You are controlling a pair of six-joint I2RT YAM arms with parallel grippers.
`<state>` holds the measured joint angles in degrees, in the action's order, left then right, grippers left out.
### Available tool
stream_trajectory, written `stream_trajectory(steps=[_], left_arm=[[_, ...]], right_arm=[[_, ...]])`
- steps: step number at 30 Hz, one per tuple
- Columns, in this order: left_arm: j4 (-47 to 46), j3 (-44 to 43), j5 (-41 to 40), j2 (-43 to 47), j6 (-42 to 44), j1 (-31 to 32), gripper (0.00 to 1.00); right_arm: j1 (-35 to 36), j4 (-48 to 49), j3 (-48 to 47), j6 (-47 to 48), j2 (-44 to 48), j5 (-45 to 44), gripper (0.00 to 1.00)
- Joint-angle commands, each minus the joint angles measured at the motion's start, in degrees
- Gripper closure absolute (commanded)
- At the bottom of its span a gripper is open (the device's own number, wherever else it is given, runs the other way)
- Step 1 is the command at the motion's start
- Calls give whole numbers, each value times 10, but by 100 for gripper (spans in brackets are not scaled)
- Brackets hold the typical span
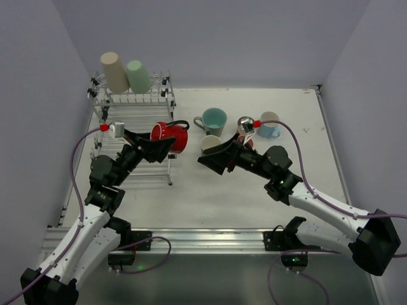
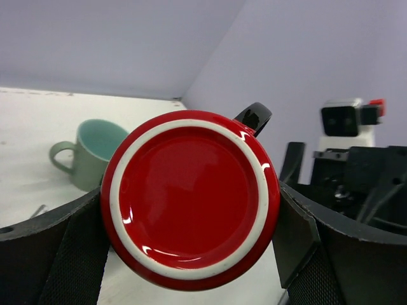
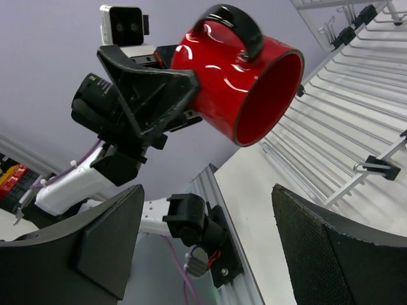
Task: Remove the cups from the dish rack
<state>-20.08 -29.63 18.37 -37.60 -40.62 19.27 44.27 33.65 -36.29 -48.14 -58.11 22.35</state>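
Observation:
My left gripper (image 1: 166,142) is shut on a red mug (image 1: 172,136) with a black handle, held on its side above the table, just off the right edge of the chrome dish rack (image 1: 137,117). In the left wrist view the mug's base (image 2: 191,197) fills the space between the fingers (image 2: 70,254). The right wrist view shows the red mug (image 3: 248,82) with its mouth turned toward the right arm. My right gripper (image 1: 213,157) faces it from the right, open and empty, its fingers (image 3: 102,248) wide apart. A beige cup (image 1: 114,72) and a mint green cup (image 1: 137,76) stand upside down on the rack's back tier.
On the table stand a teal mug (image 1: 213,119), a beige cup (image 1: 208,142) partly hidden behind my right gripper, and a light blue mug (image 1: 270,127). Something red (image 1: 248,142) peeks out by the right wrist. Walls close in at left, back and right.

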Motion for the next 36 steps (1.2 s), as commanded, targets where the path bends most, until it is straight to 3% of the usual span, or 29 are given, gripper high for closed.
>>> stream_trajectory(steps=[1, 15, 18, 22, 24, 26, 27, 30, 31, 33, 34, 36], left_arm=[[-159, 8, 25, 25, -102, 8, 76], [-251, 33, -8, 27, -218, 61, 82], [-264, 37, -24, 26, -229, 80, 82], [-284, 48, -62, 30, -235, 107, 82], [-304, 54, -69, 22, -240, 116, 82], [-311, 55, -77, 17, -240, 126, 82], [-312, 58, -80, 17, -240, 129, 82], [-312, 61, -82, 24, -230, 133, 68], [-307, 61, -83, 26, -226, 133, 49], [-263, 47, -83, 40, -197, 133, 30], [-232, 35, -83, 46, -178, 133, 15], [-123, -8, -87, 58, -117, 133, 6]], right_arm=[[12, 84, -22, -20, -20, 18, 17], [69, 5, -144, 18, -78, -3, 22], [73, 0, -168, 21, -100, 1, 34], [81, 25, -184, 14, -129, 4, 41], [84, 40, -188, 9, -141, 5, 49], [85, 46, -194, 7, -148, 4, 60], [86, 50, -195, 5, -152, 4, 75], [85, 65, -182, 2, -142, -7, 100], [86, 64, -171, 7, -127, -23, 100], [86, 25, -166, 35, -110, -34, 100], [86, 0, -170, 49, -92, -41, 100], [86, -50, -173, 76, -71, -73, 100]])
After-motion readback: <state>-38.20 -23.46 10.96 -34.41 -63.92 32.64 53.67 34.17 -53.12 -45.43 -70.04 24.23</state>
